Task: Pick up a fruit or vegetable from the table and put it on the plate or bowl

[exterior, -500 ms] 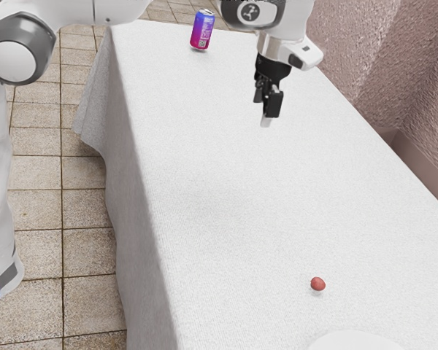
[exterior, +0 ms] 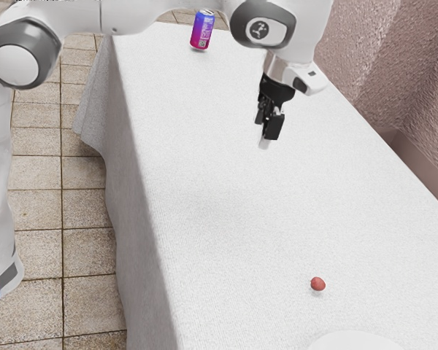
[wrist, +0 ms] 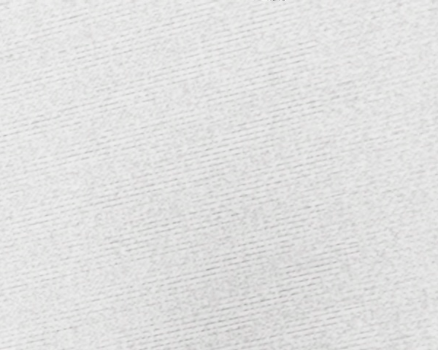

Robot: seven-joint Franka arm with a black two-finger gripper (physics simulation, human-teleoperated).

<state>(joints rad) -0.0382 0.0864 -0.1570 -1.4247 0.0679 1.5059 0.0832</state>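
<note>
over the far half of the white-covered table (exterior: 204, 204), the arm (exterior: 266, 25) is held with its jaws pointing down and clear of the surface. nothing is seen between them, and whether they stand wide or narrow cannot be told from this side-on angle. the weave of the cloth (wrist: 219, 175) is seen under the hand in the wrist view, so no target is judged to lie beneath it. the task's thing, a small red fruit (exterior: 317, 284), lies on the table near the lower edge of the exterior view, toward that view's right and well apart from the jaws. just beyond it the pale rim of a white dish (exterior: 358, 341) is cut off by the edge of the picture, near the fruit but not touching it. a purple and blue can (exterior: 201, 30) stands at the far end of the table and is no part of the job. the step in hand is judged to be the approach: the fruit is untouched and nothing has been placed. for the next move, the hand would need to be carried a long way across the table toward the fruit, lined up above it, and lowered with the jaws spread wide enough to take it from two sides. the fruit is small and round, so it may roll if it is nudged off centre — a slow, square descent is called for.
</note>
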